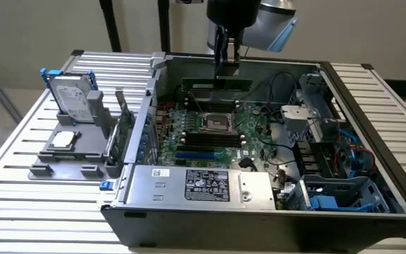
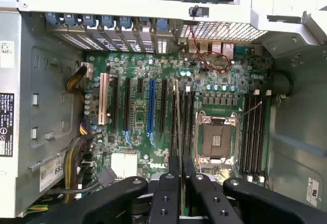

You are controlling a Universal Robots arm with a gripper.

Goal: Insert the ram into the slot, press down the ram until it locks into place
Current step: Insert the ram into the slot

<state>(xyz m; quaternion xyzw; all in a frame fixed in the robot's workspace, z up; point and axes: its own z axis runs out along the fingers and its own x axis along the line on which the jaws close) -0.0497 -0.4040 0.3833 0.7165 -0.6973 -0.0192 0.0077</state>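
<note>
In the exterior view my gripper (image 1: 225, 71) hangs above the open computer case, shut on the ram (image 1: 217, 84), a long green stick held level over the back part of the motherboard (image 1: 217, 132). The wrist view looks down past my fingers (image 2: 168, 193) and shows the ram (image 2: 179, 132) edge-on between them as a thin line. Below it lie black slots (image 2: 188, 122) beside the silver processor socket (image 2: 217, 142), and more black slots (image 2: 254, 132) lie on the socket's other side. The ram is above the board and not seated in any slot.
On the exterior view's left, a grey fixture (image 1: 65, 153) on the slatted table holds a hard drive (image 1: 72, 100) and an upright expansion card (image 1: 122, 132). A power supply (image 1: 203, 185) sits at the case front, with drive bays and cables (image 1: 330, 153) to the right. A blue slot (image 2: 151, 106) runs beside the black ones.
</note>
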